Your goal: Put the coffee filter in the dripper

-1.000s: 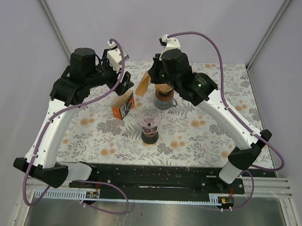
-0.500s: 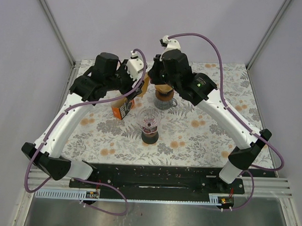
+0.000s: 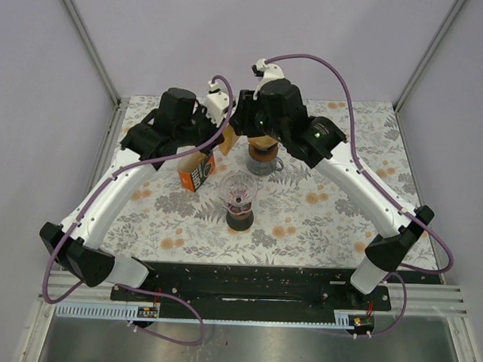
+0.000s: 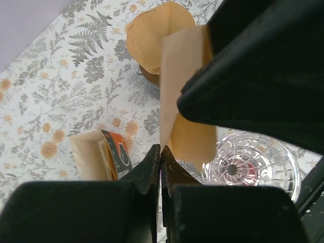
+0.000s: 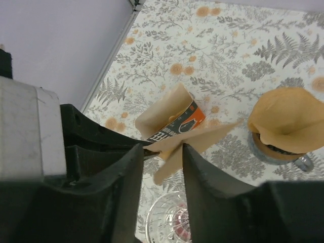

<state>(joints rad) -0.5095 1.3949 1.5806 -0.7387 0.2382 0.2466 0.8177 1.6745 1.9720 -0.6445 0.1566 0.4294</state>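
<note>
Left gripper (image 4: 160,152): jaws pressed together on the lower edge of a tan paper coffee filter (image 4: 185,81), held in the air above the floral tablecloth (image 4: 61,55). Right gripper (image 5: 162,152): jaws standing apart, the same paper running loose through the gap. Reads as a hand-over, grip with the left

Filter hangs toward the back of the table, not in anything. Target, as I judge it: the clear ribbed glass dripper (image 3: 239,195) on its dark base, mid-table, empty

To do it well: right arm backs straight off without dragging the paper; left carries it over the glass cone, lowers until it seats against the ribs, then lets go. The pinch is at the very edge, so slow moves

Overhead view shows the wrists crowded together and hides most of the paper. Left wrist camera shows the pinch, right wrist camera the gap. Both show a brown cup with a filter already in it (image 4: 154,35) and an open orange-and-black filter box (image 5: 169,119)
</note>
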